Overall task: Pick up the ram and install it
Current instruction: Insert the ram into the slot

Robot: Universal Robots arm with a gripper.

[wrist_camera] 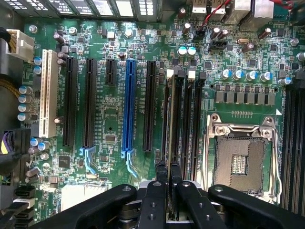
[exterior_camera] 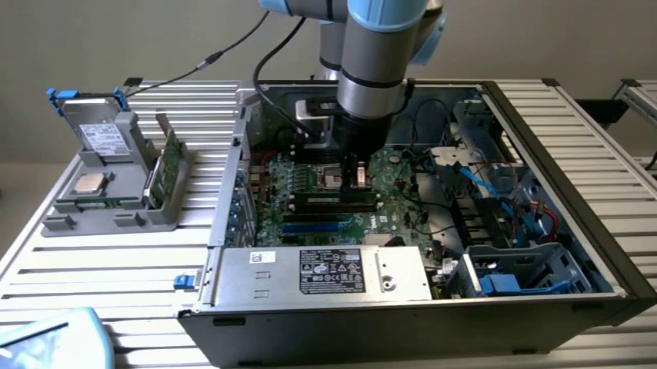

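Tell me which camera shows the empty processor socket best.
The wrist view. The processor socket lies in plain sight from above, its metal frame and bare contact field clear. In the exterior view the socket is a small dark square on the motherboard, close beside the gripper.

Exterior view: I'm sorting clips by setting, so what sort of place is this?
Probably a robotics lab bench for computer assembly: an open computer case lies on a slatted metal table, a grey fixture beside it holds parts, and the arm's gripper hangs over the motherboard.
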